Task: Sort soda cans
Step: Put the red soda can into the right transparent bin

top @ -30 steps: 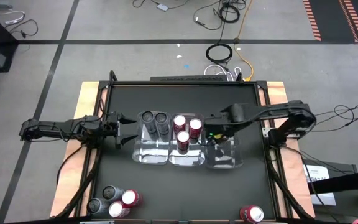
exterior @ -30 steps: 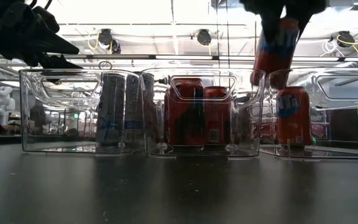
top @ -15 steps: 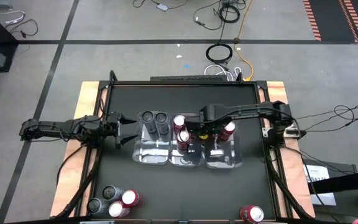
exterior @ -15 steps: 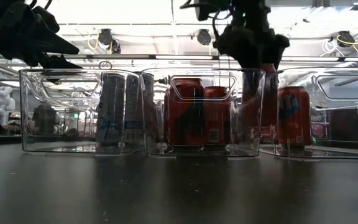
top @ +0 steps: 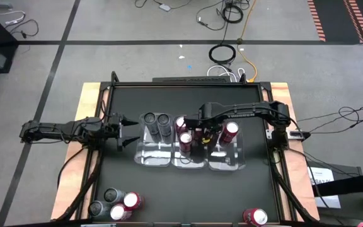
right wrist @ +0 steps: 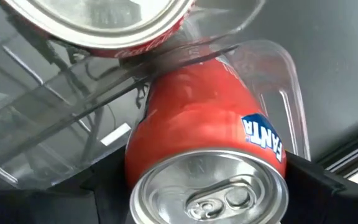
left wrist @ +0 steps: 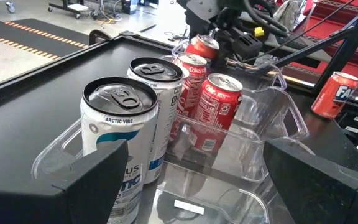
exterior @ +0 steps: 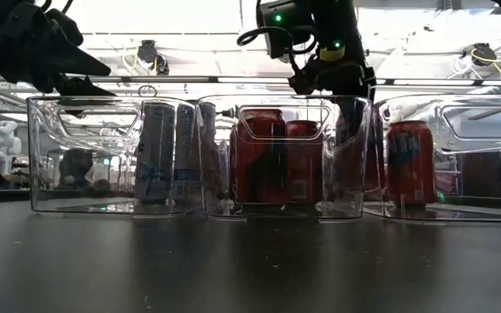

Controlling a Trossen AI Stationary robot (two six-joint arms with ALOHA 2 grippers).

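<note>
Left end effector [top: 126, 131]: fingers spread apart, empty, hovering just left of the left tray [top: 145, 157], which holds two silver "Arctic Vibe" cans [left wrist: 119, 127].

Middle tray [top: 191, 162]: two red Coca-Cola cans [left wrist: 220, 102] are visible in the left wrist view.

Right end effector [top: 205, 133]: clamped on an orange-red Fanta can [right wrist: 207, 143], held low at the clear wall between the middle tray and the right tray [top: 232, 162]. Which compartment the can is in cannot be told from these views.

Right tray: one further orange-red can [top: 230, 130] stands upright inside.

Risk: the held Fanta can sits close against the tray wall and a neighbouring Coca-Cola can; a release off centre could probably leave it tilted on the rim or tip the adjacent can, and a sideways withdrawal may drag the light tray.

Count, left to right: two silver, two Coca-Cola, one held Fanta, one orange-red can in trays. Unsorted on the worktop [top: 188, 195]: a near-left cluster [top: 115, 205] of about four cans, and one red can [top: 254, 217] near right.
</note>
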